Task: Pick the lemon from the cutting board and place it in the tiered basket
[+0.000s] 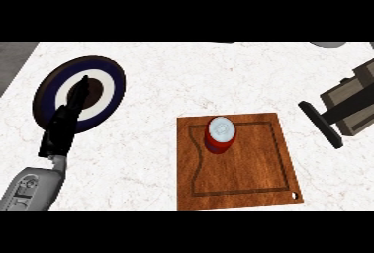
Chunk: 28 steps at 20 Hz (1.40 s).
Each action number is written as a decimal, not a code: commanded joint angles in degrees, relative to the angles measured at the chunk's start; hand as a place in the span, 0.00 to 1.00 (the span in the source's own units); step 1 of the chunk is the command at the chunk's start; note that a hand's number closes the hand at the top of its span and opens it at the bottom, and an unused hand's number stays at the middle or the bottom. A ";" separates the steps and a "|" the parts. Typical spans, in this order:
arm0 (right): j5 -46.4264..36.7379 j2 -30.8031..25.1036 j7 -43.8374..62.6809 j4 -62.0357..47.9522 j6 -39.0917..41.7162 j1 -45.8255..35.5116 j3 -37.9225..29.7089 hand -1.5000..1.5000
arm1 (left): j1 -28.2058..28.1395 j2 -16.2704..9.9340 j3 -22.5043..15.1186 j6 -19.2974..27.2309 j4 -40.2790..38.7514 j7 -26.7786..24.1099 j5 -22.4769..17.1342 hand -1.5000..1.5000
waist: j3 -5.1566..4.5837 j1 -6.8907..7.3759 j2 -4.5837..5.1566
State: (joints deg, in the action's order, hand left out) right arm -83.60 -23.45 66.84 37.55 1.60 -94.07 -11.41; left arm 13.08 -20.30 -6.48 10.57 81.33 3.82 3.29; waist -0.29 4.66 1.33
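Fingers straight and holding nothing, the left hand rests over the ringed plate, well left of the cutting board, where a red can, no lemon, stands unpicked; the basket shows at the right edge.

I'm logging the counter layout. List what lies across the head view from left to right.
Left hand, straight-fingered, over the dark blue and white plate → wooden cutting board bearing a red can with a white top → tiered basket at the right edge. No lemon is visible.
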 commanded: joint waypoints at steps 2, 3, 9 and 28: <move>-1.21 -4.53 2.11 -9.05 0.15 -3.17 -2.90 1.00 | -0.49 -0.42 1.60 0.49 -0.53 -1.00 0.00 0.50 | 0.14 -1.24 -0.10; -2.05 -3.37 3.00 -9.97 -0.62 -3.98 -2.59 1.00 | -0.23 1.14 -0.93 1.07 1.24 1.95 1.35 0.50 | 0.18 -1.36 -0.29; -7.86 -7.13 2.40 -17.68 4.82 -5.02 -0.14 1.00 | -3.10 -0.61 1.27 -1.05 1.65 -0.43 -0.71 0.50 | 0.12 -0.98 -0.33; -4.16 -15.40 -9.12 -20.34 10.20 -1.79 -5.23 1.00 | -3.52 -0.64 3.75 -0.74 2.56 0.98 0.71 0.50 | 0.29 -3.69 -1.27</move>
State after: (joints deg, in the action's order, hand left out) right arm -90.06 -38.47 56.70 16.12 10.08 -96.62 -14.60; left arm 9.88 -20.89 -2.63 9.40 81.50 2.67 3.26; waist -0.02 1.24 0.33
